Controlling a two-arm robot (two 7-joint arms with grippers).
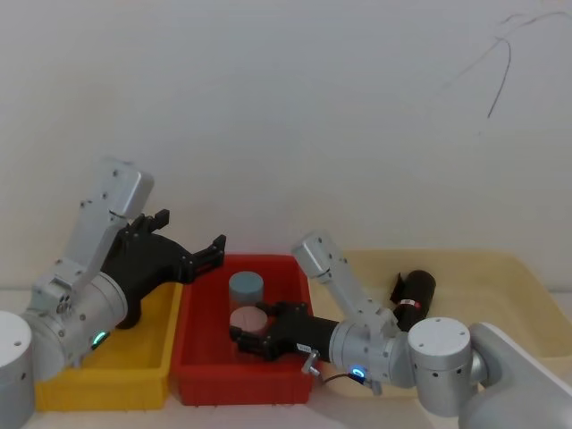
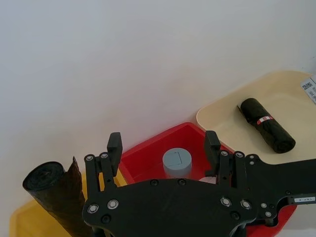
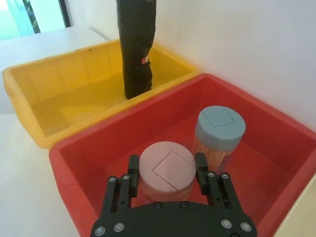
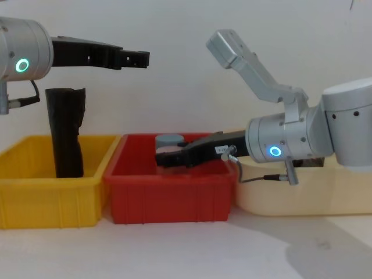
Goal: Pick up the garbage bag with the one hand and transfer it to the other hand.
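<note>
Black plastic garbage bag roll with red-and-white label (image 1: 413, 297) lies in cream tray (image 1: 527, 286), ungrasped. Our right gripper (image 3: 167, 174) straddles pink-lidded jar (image 3: 167, 170) in red bin (image 3: 89, 153), jaws against its lid; left gripper (image 2: 163, 148) hovers wide, empty. Pickup not begun; next we must reach roll.

Left pincer (image 2: 163, 148) sits with its fingers spread wide, nothing between them, up above the red bin (image 2: 163, 145) with a grey-lidded jar (image 2: 177, 163) inside. A tall black roll (image 2: 57, 195) stands in the yellow bin (image 2: 22, 224). The garbage bag (image 2: 266, 125), red-and-white label showing, lies in the cream tray (image 2: 222, 111).
</note>
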